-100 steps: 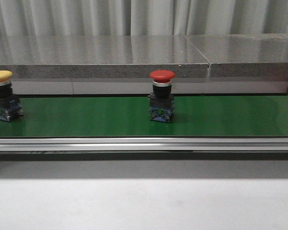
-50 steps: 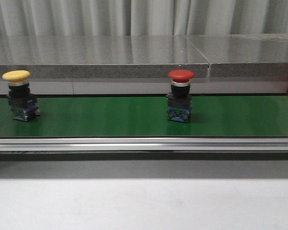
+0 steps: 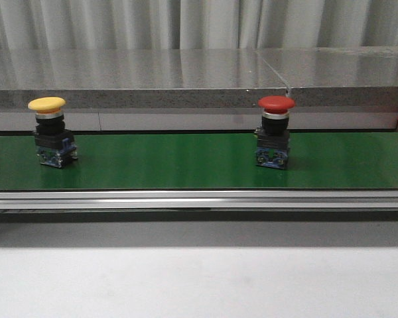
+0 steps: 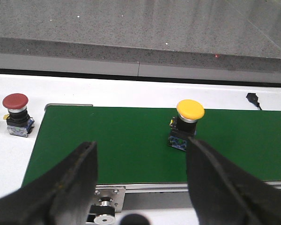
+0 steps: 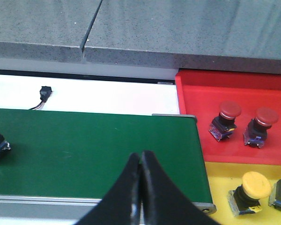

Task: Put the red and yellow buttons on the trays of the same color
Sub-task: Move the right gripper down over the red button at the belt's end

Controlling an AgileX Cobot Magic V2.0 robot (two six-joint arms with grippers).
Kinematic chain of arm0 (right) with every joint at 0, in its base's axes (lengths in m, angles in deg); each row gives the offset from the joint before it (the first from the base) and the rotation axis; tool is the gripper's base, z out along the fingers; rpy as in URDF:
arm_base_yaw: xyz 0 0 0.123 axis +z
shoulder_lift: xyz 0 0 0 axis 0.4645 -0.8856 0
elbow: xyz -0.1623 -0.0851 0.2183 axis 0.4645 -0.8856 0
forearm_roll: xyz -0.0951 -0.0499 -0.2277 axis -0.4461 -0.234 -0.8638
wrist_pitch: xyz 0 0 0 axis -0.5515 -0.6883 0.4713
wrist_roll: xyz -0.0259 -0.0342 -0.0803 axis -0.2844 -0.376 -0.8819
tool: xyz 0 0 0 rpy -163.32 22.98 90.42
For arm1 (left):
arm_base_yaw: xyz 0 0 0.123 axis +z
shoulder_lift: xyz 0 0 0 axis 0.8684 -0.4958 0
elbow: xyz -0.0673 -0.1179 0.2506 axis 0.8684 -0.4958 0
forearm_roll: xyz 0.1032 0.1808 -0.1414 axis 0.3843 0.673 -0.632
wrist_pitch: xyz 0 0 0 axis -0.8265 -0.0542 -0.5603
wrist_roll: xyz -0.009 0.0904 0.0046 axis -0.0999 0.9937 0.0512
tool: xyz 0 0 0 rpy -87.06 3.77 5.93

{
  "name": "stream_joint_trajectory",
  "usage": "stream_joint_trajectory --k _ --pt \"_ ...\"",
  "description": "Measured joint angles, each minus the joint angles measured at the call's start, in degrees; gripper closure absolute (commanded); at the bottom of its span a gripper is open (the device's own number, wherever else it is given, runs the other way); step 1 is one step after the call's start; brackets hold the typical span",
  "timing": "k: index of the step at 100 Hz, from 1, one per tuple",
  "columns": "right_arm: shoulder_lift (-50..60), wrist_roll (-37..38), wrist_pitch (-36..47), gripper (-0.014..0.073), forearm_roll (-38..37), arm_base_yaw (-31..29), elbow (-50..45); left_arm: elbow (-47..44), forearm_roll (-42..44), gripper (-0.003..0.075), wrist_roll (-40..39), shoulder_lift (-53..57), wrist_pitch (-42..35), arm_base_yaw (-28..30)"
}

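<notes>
2 buttons stand upright on the green conveyor belt (image 3: 186, 162): in the front view the yellow button (image 3: 50, 132) sits toward 9 o'clock and the red button (image 3: 274, 132) toward 3 o'clock, well apart from each other. Neither pincer touches anything. The left pincer (image 4: 140, 180) is released, its dark fingers spread wide above the belt's near rail, with the yellow button (image 4: 187, 124) standing beyond the gap, nearer one finger than the other. The right pincer (image 5: 139, 187) is clenched on nothing, fingertips pressed together over the belt's far end. Beside that end lie the red tray (image 5: 234, 140), holding 2 red buttons, and next to it the yellow tray (image 5: 220, 187), holding at least 2 yellow ones, so part of the sorting already looks done. A spare red button (image 4: 16, 115) stands off the belt on the white table (image 4: 9, 154) in the left wrist view. The step in hand is probably picking the red button, which is closest to the trays and only peeks into the right wrist view as a dark base at the belt's edge. To do it well, the right pincer should open fully before descending, line up over the black body below the cap instead of the rounded dome, which would likely slip, and close squarely across the flat sides. If the belt is running, the approach should lead the button a little. Lifting straight up before swinging toward the red tray avoids tipping it or clipping the tray wall.
</notes>
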Motion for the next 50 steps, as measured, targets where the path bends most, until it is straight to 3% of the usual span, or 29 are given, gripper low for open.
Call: stream_joint_trajectory --k 12,22,33,41,50 --pt "0.0 0.0 0.0 0.065 0.0 0.0 0.0 0.0 0.0 0.0488 0.0 0.0 0.0 0.0" --pt "0.0 0.0 -0.12 0.055 0.0 0.0 0.0 0.0 0.0 0.0608 0.0 0.0 0.0 0.0" --pt "0.0 0.0 -0.76 0.0293 0.0 0.0 0.0 0.0 0.0 0.0738 0.0 0.0 0.0 0.0" --pt "0.0 0.0 -1.2 0.0082 0.0 0.0 0.0 0.0 0.0 0.0739 0.0 0.0 0.0 0.0" --pt "0.0 0.0 -1.3 -0.0053 0.0 0.0 0.0 0.0 0.0 0.0739 0.0 0.0 0.0 0.0"
